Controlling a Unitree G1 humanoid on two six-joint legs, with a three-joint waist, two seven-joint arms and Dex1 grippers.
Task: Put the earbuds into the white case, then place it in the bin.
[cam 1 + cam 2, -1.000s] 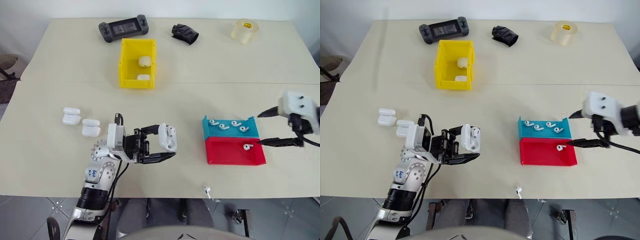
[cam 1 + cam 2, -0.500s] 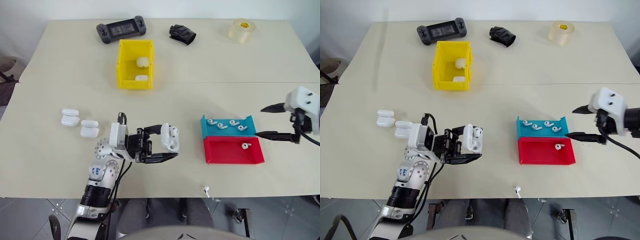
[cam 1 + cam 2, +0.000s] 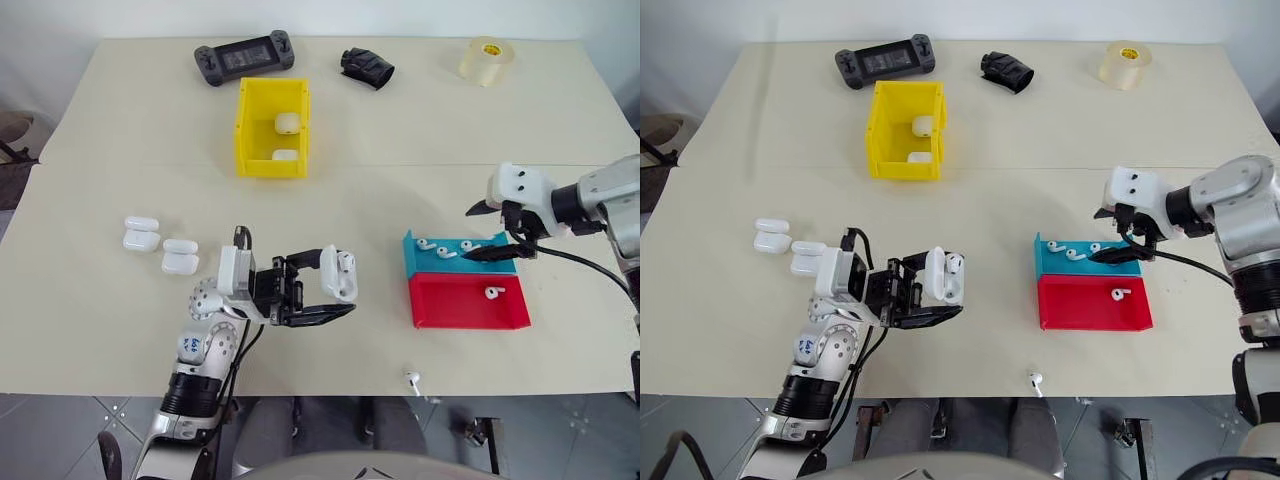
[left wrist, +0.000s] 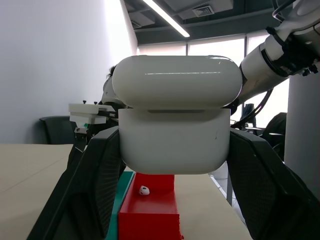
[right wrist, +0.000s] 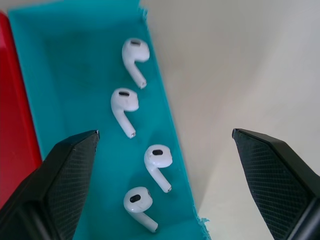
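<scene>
The white case hides little of the red tray behind it; both black fingers are cut off by the frame's bottom edge.

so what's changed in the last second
The right gripper, jaws open, swung in from the table's right edge to hover over the teal tray of earbuds; it has grasped nothing. The left gripper stays shut on the open white case. Everything else is unmoved.
</scene>
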